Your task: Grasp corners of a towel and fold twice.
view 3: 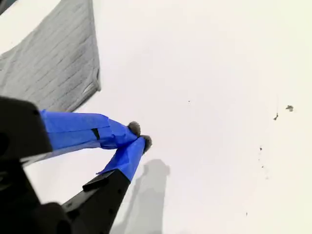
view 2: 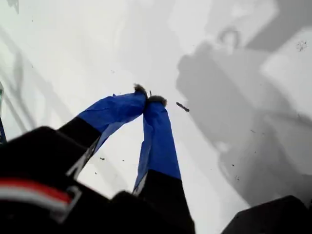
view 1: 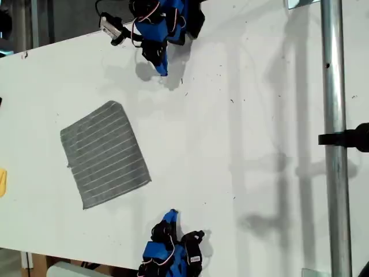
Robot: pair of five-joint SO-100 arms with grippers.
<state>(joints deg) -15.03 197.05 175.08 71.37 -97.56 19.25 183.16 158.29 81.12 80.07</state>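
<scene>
The towel lies flat and folded once on the white table, in the exterior view's left half, turned at an angle to the table edges. It is a soft grey cloth, roughly square, with thin white parallel stripes and slightly rounded corners; one corner points toward the top of the exterior view. In the exterior view, one blue arm sits at the top edge and another at the bottom edge, both well apart from the towel. My first gripper has its two blue-taped jaws brought together at the tips, with nothing held between them; small dark tufts show at the tips. It hangs over bare table with grey shadows and a few dark specks. My second gripper is likewise closed, tip against tip, holding nothing. In the second wrist view the towel shows near the jaws but apart from them, with a hemmed edge. A yellow object sits at the exterior view's left edge. A metal pole crosses the exterior view's right side.
</scene>
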